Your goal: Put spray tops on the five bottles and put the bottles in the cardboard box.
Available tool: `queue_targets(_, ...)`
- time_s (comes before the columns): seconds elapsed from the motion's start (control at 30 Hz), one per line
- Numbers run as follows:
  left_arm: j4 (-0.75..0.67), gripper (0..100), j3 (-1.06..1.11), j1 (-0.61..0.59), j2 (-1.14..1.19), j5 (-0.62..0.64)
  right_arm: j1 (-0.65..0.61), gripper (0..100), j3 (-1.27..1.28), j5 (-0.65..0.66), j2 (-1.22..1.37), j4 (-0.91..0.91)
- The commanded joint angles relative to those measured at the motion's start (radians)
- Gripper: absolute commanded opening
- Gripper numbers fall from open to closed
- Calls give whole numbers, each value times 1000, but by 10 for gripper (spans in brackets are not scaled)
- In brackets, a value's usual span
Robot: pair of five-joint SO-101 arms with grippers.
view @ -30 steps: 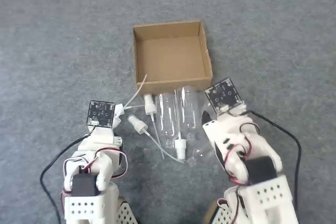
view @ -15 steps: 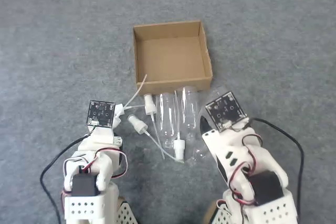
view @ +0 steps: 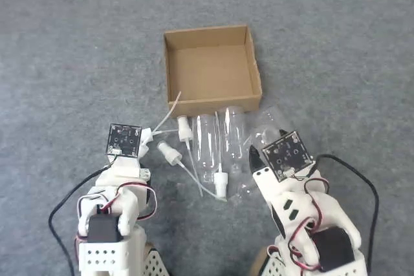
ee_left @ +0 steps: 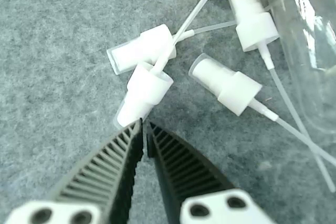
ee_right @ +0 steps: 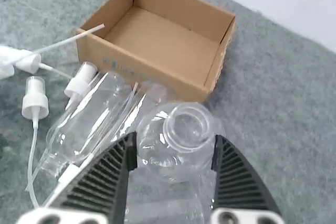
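Note:
The open cardboard box [view: 213,103] stands at the back of the table, with nothing in it [ee_right: 142,69]. Clear bottles without tops lie in front of it [view: 207,143], [view: 231,135]. Another clear bottle [ee_right: 181,129] points its open neck up between the fingers of my right gripper [ee_right: 173,153], which is closed on it. White spray tops with long tubes lie to the left [view: 184,127], [view: 169,153], [view: 222,182]. My left gripper [ee_left: 143,127] is shut, its tips right at the cap of a spray top [ee_left: 144,85]. More spray tops lie beyond it [ee_left: 228,85], [ee_left: 254,19].
Grey carpet [view: 65,63] covers the table, with free room left and right of the box. The left arm [view: 123,159] and the right arm [view: 291,179] stand at the near edge, either side of the pile.
My right arm has drawn back toward the near edge, uncovering a bottle by the box's front right corner. The left arm has kept still.

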Motion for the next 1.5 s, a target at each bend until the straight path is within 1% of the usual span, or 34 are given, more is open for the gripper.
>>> queue_targets(0.0,5,13,-5,6,-15,-5,-1,107,-11,0,-10,-25)
queue_targets(0.43,3,13,-8,6,-15,-9,-1,107,-6,-2,-10,-25)
queue_targets(0.7,-3,13,-128,2,-17,-9,-1,107,49,0,-10,-90)
queue_targets(0.77,-5,13,-163,32,-18,-17,-1,107,49,0,-10,-90)
queue_targets(0.9,9,13,-228,86,-17,-78,1,107,49,0,-10,-90)
queue_targets(1.1,14,13,-245,163,-15,-124,1,107,49,0,-10,-90)
queue_targets(1.2,57,13,-268,192,-14,-100,1,107,49,0,-10,-90)
queue_targets(1.37,74,13,-351,190,-8,-49,1,107,49,0,-10,-90)
queue_targets(1.47,74,13,-404,199,69,-26,1,107,49,0,-8,-90)
